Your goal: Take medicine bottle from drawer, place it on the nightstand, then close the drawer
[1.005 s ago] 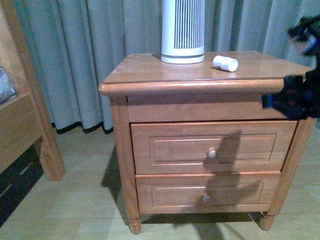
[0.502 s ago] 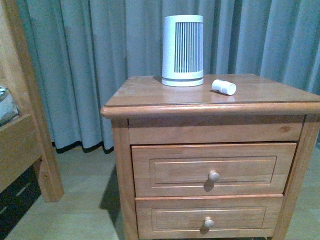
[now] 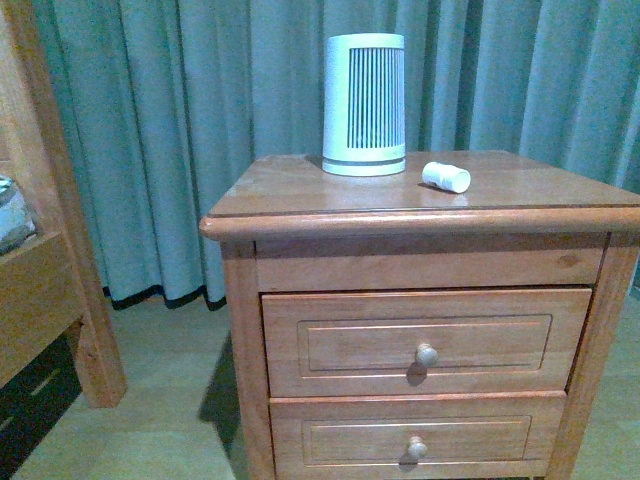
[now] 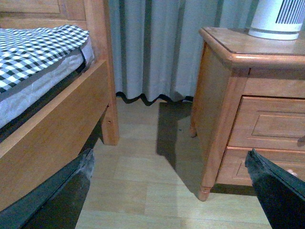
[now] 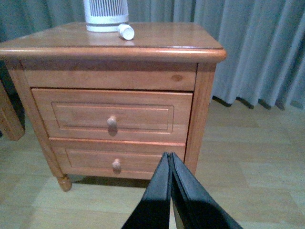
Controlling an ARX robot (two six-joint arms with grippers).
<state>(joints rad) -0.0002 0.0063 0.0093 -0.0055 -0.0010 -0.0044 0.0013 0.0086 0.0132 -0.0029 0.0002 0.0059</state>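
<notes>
The medicine bottle (image 3: 446, 177) lies on its side on top of the nightstand (image 3: 300, 190), just beside the white ribbed appliance (image 3: 364, 104), its long axis slanting across the top with one round end turned toward the front edge. Since a second ago the right arm has left the front view, and the bottle stays put. The drawer (image 3: 425, 340) is pushed fully in, its contents hidden; the left gripper (image 4: 171, 191) is spread wide and empty, the right gripper (image 5: 170, 186) pressed together on nothing.
</notes>
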